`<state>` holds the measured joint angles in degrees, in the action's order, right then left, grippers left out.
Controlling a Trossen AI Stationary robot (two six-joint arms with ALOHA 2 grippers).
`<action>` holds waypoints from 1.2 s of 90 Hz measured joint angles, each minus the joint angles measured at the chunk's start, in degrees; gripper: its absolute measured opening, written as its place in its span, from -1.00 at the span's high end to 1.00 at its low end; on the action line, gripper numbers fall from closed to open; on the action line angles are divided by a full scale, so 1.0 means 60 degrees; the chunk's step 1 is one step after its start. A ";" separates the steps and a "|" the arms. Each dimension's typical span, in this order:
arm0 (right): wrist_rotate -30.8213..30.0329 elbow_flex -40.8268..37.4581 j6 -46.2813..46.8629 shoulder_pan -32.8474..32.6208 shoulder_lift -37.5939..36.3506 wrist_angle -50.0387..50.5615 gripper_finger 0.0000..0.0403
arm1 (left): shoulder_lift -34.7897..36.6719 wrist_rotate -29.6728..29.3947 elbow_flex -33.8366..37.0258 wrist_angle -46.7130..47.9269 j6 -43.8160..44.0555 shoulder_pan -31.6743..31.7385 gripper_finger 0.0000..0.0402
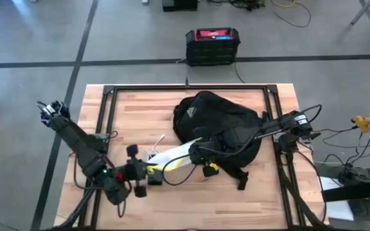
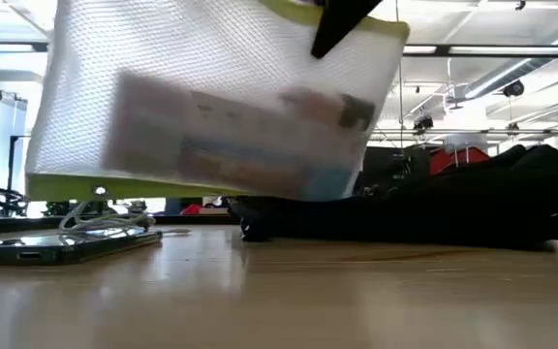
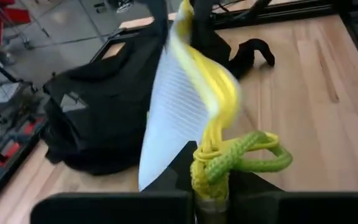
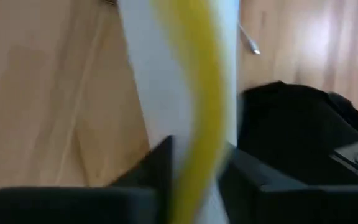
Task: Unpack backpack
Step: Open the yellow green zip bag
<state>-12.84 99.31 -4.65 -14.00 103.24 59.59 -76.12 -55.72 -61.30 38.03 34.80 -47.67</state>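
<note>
High view: backpack (image 1: pixel 220 122) just behind right hand (image 1: pixel 194 154).

Looking straight down from overhead; level across the table (image 2: pixel 289 291) from its surface; close along each wrist. Shared throughout: white mesh pouch (image 1: pixel 175 156).
</note>
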 joint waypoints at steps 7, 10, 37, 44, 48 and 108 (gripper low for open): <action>-0.0127 0.0000 0.0033 0.0000 -0.0171 0.0053 0.92 | 0.0004 -0.0016 0.0009 0.0262 0.0471 -0.0244 1.00; -0.0136 0.0000 0.0106 0.0002 -0.0266 0.0114 0.92 | 0.0004 -0.0012 0.0025 0.0397 0.0661 -0.0346 1.00; -0.0366 0.0048 -0.0021 0.0015 -0.0619 0.0492 0.84 | 0.0004 -0.1020 0.0055 0.0678 0.1577 -0.0869 1.00; -0.0367 0.0144 -0.0300 -0.0137 -0.0619 0.0214 0.69 | -0.0017 -0.1103 0.0055 0.0658 0.1586 -0.0859 1.00; -0.0599 0.0198 -0.0526 -0.0308 -0.0623 -0.0125 0.56 | -0.0089 -0.1324 0.0056 0.0617 0.1725 -0.0817 1.00; -0.0144 0.0273 -0.2598 -0.0719 0.1561 -0.9229 -0.13 | -0.0262 -0.2118 0.0117 0.0227 0.2595 -0.0501 1.00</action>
<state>-13.71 100.95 -20.24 -18.31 112.60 4.22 -77.69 -68.42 -60.60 39.40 50.37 -50.68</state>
